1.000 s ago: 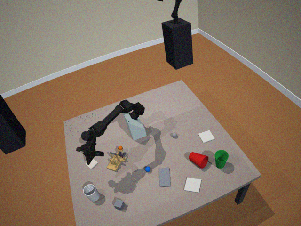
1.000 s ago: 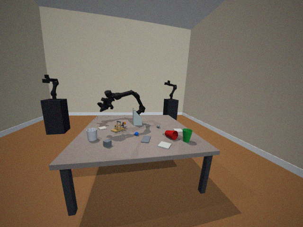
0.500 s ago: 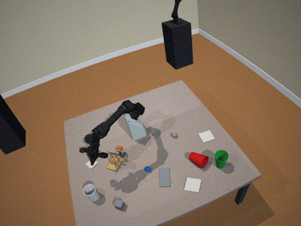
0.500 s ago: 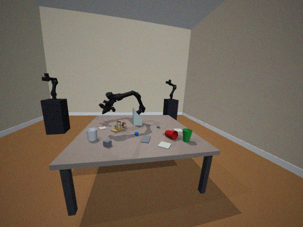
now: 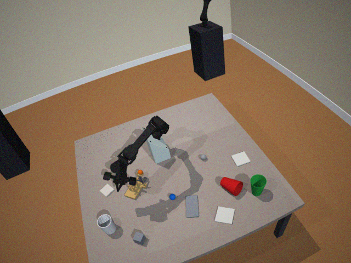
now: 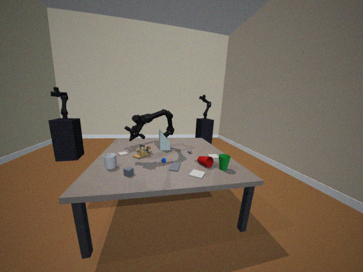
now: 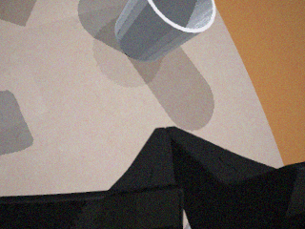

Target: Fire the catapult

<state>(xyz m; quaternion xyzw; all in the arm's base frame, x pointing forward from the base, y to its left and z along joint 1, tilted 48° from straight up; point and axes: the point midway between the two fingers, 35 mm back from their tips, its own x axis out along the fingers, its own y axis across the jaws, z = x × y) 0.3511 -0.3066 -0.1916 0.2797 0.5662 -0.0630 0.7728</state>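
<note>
The wooden catapult stands on the table's left half, and an orange ball sits on top of it. The white mug stands upright near the front left of the table. My gripper is shut with nothing between the fingers. It points downward and hangs above the table just left of the catapult. In the wrist view the shut fingertips point toward the mug, a little short of it.
A blue ball and a grey ball lie loose on the table. A pale blue wedge, a grey slab, a grey cube, three white tiles, a tipped red cup and a green cup are also there.
</note>
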